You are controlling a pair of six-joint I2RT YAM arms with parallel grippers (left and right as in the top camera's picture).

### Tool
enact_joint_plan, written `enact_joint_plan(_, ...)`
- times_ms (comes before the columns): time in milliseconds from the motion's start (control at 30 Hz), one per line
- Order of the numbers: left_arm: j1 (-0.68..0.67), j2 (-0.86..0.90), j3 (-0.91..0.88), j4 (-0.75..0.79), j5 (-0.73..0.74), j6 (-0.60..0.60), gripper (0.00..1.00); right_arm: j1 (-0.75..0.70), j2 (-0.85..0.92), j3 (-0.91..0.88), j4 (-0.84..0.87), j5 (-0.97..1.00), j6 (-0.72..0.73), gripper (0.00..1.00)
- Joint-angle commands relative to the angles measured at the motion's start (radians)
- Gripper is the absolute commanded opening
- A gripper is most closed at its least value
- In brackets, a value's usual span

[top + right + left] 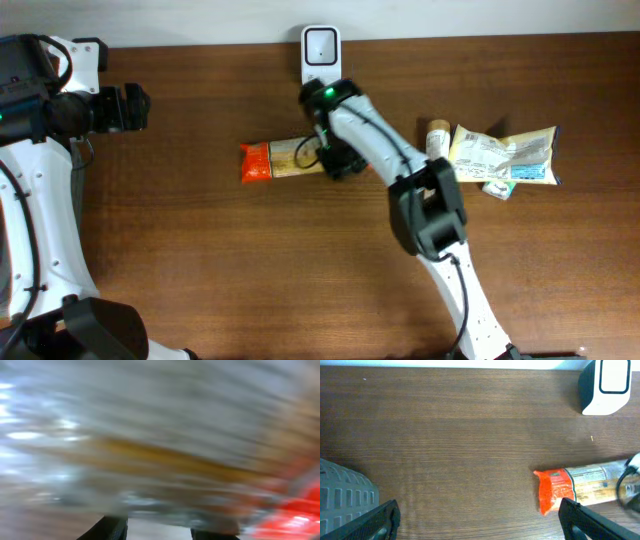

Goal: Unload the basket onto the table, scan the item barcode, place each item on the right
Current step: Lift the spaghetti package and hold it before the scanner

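The item is a long clear packet (275, 160) with an orange end, lying flat mid-table in front of the white scanner (320, 52). My right gripper (335, 158) sits down over the packet's right end. In the right wrist view the packet (165, 460) fills the frame as a blur just beyond my right gripper (160, 532); whether the jaws grip it is unclear. My left gripper (140, 108) hangs open at the far left, well away from the packet. The left wrist view shows the left gripper (480, 515) with nothing in it, the packet (575, 489) and the scanner (605, 385). No barcode is legible.
A pale snack bag (505, 155) and a small tan roll (437, 138) lie at the right of the table. A grey slotted basket (345, 495) shows at the lower left of the left wrist view. The scanner stands against the table's back edge.
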Motion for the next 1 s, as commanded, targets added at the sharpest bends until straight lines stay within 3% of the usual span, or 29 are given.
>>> enact_joint_plan(0, 0.007, -0.021, 0.005, 0.001, 0.008, 0.016, 0.99, -0.077, -0.009, 0.032, 0.01, -0.15, -0.02, 0.39)
enact_joint_plan(133, 0.007, -0.021, 0.005, 0.001, 0.008, 0.016, 0.99, -0.062, -0.124, 0.036, 0.087, -0.313, 0.021, 0.36)
enact_joint_plan(300, 0.007, -0.021, 0.005, 0.001, 0.008, 0.016, 0.99, 0.064, -0.299, 0.036, 0.118, 0.039, 0.304, 0.35)
enact_joint_plan(400, 0.007, -0.021, 0.005, 0.001, 0.008, 0.016, 0.99, 0.128, -0.306, 0.026, 0.124, 0.073, 0.38, 0.4)
enact_joint_plan(433, 0.007, -0.021, 0.005, 0.001, 0.008, 0.016, 0.99, 0.137, -0.305, -0.003, 0.146, 0.071, 0.428, 0.49)
enact_joint_plan(500, 0.007, -0.021, 0.005, 0.001, 0.008, 0.016, 0.99, 0.135, -0.305, -0.097, 0.234, 0.047, 0.571, 0.99)
enact_joint_plan(633, 0.007, -0.021, 0.005, -0.002, 0.008, 0.016, 0.99, 0.122, -0.305, -0.343, 0.549, -0.179, 0.723, 0.99)
enact_joint_plan(733, 0.007, -0.021, 0.005, -0.002, 0.008, 0.016, 0.99, 0.129, -0.305, -0.477, 0.748, -0.229, 0.885, 0.99)
enact_joint_plan(967, 0.007, -0.021, 0.005, -0.002, 0.008, 0.016, 0.99, 0.195, -0.274, -0.519, 0.892, -0.129, 1.071, 0.99)
